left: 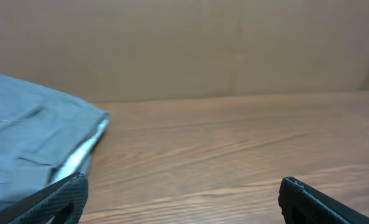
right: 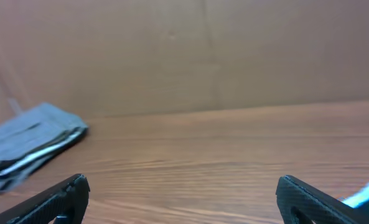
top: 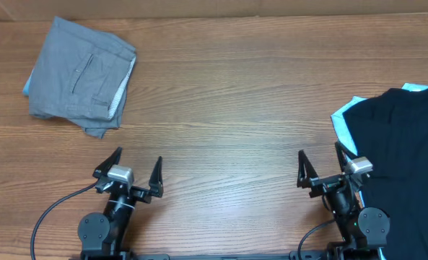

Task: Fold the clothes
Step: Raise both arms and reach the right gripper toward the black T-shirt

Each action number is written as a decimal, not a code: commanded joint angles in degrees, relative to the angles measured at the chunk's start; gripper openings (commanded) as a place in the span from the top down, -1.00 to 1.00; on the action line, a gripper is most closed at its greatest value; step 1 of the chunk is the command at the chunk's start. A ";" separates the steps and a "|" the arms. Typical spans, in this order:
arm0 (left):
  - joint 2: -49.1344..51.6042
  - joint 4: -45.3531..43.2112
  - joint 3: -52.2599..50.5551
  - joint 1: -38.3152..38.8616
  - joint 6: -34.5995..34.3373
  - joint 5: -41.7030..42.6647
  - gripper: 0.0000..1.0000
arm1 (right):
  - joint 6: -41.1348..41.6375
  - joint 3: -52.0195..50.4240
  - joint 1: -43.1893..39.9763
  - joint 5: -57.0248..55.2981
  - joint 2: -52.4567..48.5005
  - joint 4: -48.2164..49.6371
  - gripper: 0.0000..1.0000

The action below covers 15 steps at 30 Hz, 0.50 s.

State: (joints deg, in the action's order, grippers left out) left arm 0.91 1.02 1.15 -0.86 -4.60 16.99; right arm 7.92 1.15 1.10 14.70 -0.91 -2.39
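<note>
Folded grey trousers (top: 80, 78) lie at the table's far left; they also show in the left wrist view (left: 32, 146) and the right wrist view (right: 32, 144). A black T-shirt (top: 405, 159) is heaped at the right edge over a light-blue shirt (top: 341, 121), whose corner shows in the right wrist view (right: 366, 194). My left gripper (top: 137, 165) moves open above the table near the front edge, well short of the trousers. My right gripper (top: 320, 161) is open too, just left of the black T-shirt, touching nothing.
Bare wooden table (top: 228, 108) stretches between the two piles. A brown cardboard wall (left: 190, 43) closes off the back. A black cable (top: 51, 213) loops out from the left arm's base at the front edge.
</note>
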 commanded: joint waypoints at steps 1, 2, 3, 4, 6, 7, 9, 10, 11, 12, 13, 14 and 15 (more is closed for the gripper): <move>0.20 0.57 6.54 -0.22 -2.03 3.15 -1.00 | 2.60 4.11 -0.26 4.92 0.37 -1.57 -1.00; 0.96 2.19 8.92 -0.26 -2.05 2.14 -1.00 | 2.60 6.01 -0.26 5.03 0.15 -3.56 -1.00; 2.16 4.20 11.58 -0.24 -2.05 1.42 -1.00 | 2.60 8.24 -0.26 5.18 -0.35 -6.16 -1.00; 3.80 6.54 14.47 -0.24 -2.05 0.55 -1.00 | 2.58 10.80 -0.26 5.16 -1.25 -9.53 -1.00; 8.66 11.41 20.79 -0.24 -2.05 -0.70 -1.00 | 2.58 16.87 -0.26 5.35 -4.57 -17.25 -1.00; 11.74 13.90 24.22 -0.24 -2.05 -0.90 -1.00 | 2.58 19.87 -0.26 5.57 -6.80 -20.72 -1.00; 18.71 18.95 31.52 -0.24 -2.03 -0.90 -1.00 | 2.58 26.05 -0.26 5.55 -12.37 -26.97 -1.00; 22.60 21.75 35.50 -0.24 -2.03 -0.90 -1.00 | 2.58 29.16 -0.26 5.46 -15.65 -29.64 -1.00; 26.56 24.57 39.52 -0.24 -2.03 -0.87 -1.00 | 2.58 32.35 -0.26 5.31 -19.21 -32.09 -1.00; 30.60 27.43 43.65 -0.24 -2.05 -0.81 -1.00 | 2.58 35.52 -0.28 5.18 -22.88 -34.21 -1.00; 34.60 30.29 47.84 -0.24 -2.05 -0.72 -1.00 | 2.58 38.73 -0.28 4.87 -26.82 -36.13 -1.00; 38.56 33.20 52.09 -0.22 -2.05 -0.37 -1.00 | 2.56 42.01 -0.28 4.85 -30.80 -37.97 -1.00; 42.34 36.20 56.30 -0.22 -2.08 -0.31 -1.00 | 2.58 45.40 -0.35 4.87 -34.97 -39.85 -1.00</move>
State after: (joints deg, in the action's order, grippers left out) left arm 35.14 33.50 48.36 -0.86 -6.07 16.73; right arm 10.37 39.29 1.10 19.55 -27.73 -40.34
